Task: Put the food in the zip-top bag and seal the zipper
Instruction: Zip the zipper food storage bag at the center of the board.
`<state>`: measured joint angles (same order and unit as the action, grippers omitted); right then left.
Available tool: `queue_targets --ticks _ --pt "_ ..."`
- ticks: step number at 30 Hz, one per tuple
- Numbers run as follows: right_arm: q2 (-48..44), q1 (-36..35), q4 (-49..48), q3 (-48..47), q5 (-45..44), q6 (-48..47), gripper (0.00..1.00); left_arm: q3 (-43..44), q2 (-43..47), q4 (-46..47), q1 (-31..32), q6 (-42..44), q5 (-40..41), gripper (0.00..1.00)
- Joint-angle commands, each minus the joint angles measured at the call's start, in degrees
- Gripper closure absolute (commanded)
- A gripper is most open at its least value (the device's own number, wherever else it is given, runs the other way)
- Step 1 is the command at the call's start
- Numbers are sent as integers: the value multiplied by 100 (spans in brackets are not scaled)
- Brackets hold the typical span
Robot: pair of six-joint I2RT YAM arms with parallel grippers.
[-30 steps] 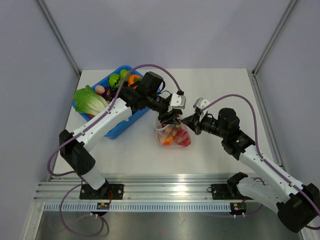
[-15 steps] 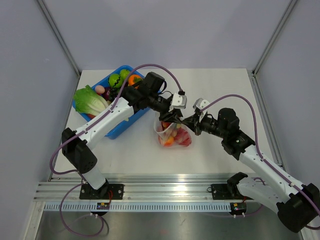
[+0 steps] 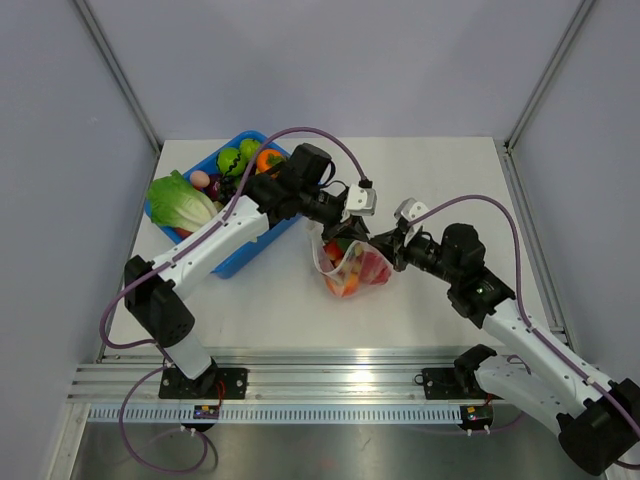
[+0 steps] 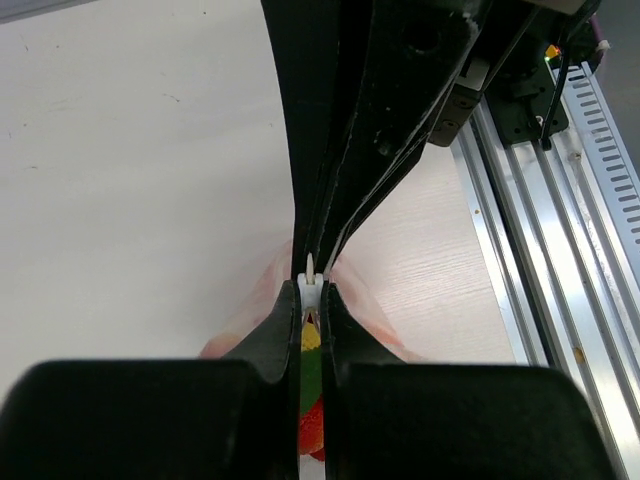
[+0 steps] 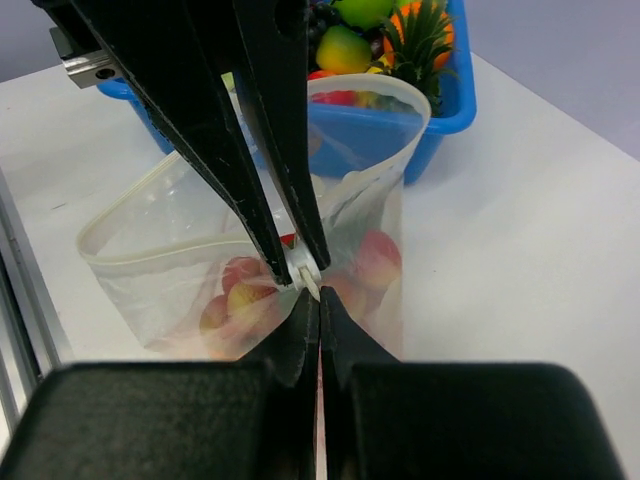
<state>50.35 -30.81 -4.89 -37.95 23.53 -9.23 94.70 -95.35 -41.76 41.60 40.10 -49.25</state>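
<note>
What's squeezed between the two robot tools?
The white zipper of the zip-top bag, where the left tool and right tool meet; the right wrist view shows it.

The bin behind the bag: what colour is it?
The bin is plain blue, seen best in the right wrist view.

left fingers (image 4: 275, 330) pinched on white zipper (image 4: 310, 285), yellow, green, red food (image 4: 311, 385) beneath

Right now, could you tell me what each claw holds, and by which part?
Both the left claw and the right claw pinch the transparent plastic zip-top bag by its pale whitish zipper strip, at one end of the open mouth.
</note>
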Motion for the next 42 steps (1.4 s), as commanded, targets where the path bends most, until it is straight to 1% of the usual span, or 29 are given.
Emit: queue_targets --ticks 1,4,13,16,19,25,31,42 --pt "-332 40 -592 113 -814 132 100 -74 51 54 -12 -151 56 100" --pt "-473 40 -628 192 -1287 194 100 -179 60 124 -12 -213 197 100" --pt "-763 40 -839 473 -2036 343 100 -224 34 124 -12 -362 539 100" --pt "-798 40 -830 482 -2317 326 100 -206 60 80 -21 -397 733 100" --pt "-833 40 -803 499 -2861 291 100 -215 131 54 -21 -415 909 100" --pt "-965 40 -830 570 -3433 203 100 -241 262 -60 -21 -424 1234 100" --pt "-1114 40 -812 640 -4030 159 100 -548 473 -25 -126 -547 1357 100" --pt "-1176 49 -795 667 -4313 62 100 -1234 1071 80 -372 -731 1594 100"
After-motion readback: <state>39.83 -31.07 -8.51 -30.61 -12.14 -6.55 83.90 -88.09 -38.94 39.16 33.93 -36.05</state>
